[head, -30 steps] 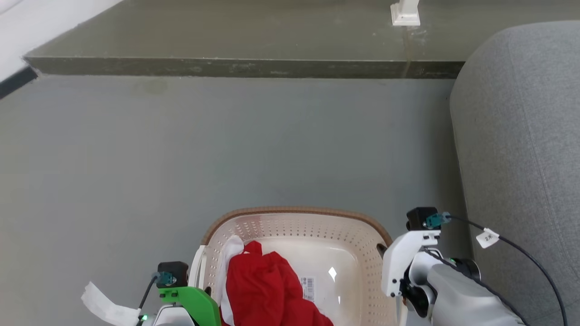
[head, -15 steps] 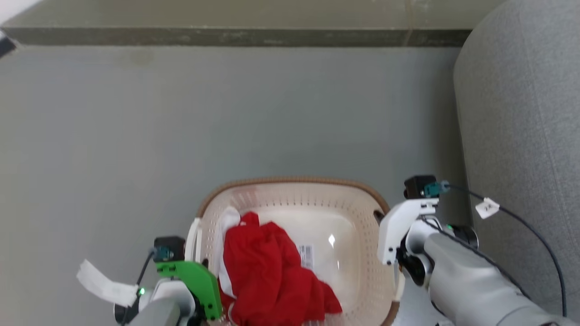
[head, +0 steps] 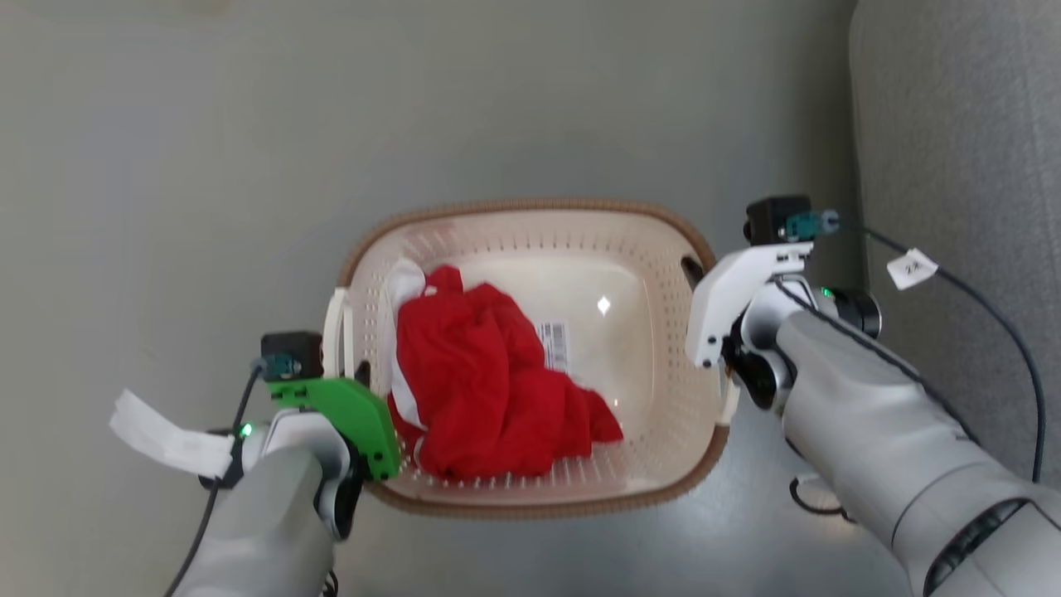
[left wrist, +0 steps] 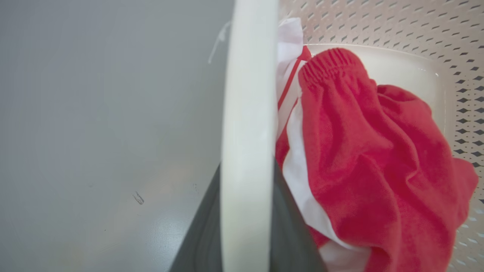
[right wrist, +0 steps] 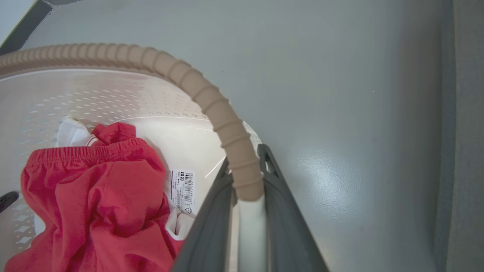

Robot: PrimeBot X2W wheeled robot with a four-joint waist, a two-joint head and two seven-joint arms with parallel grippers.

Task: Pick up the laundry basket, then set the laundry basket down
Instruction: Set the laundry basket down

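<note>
The laundry basket [head: 530,205], cream and perforated with a brown woven-look rim, is in the middle of the head view between my two arms. My left gripper [head: 363,383] is at its left white handle [head: 334,327]. In the left wrist view that handle [left wrist: 245,143] runs between the two dark fingers [left wrist: 200,241] of the left gripper [left wrist: 247,168], shut on it. My right gripper [head: 728,369] is at the right side. In the right wrist view the right gripper [right wrist: 245,160] is shut on the white handle [right wrist: 251,234] just under the brown rim [right wrist: 211,102]. I cannot tell whether the basket touches the floor.
A red and white garment [head: 481,373] lies in the basket beside a barcode label [head: 554,344]. A grey sofa [head: 953,149] stands close on the right. Grey floor [head: 166,166] spreads ahead and to the left. A black cable with a tag [head: 912,267] hangs off my right wrist.
The head camera has tipped down: the step at the top has left the picture, and the basket and both grippers sit higher in it. Both grippers stay at the handles.
</note>
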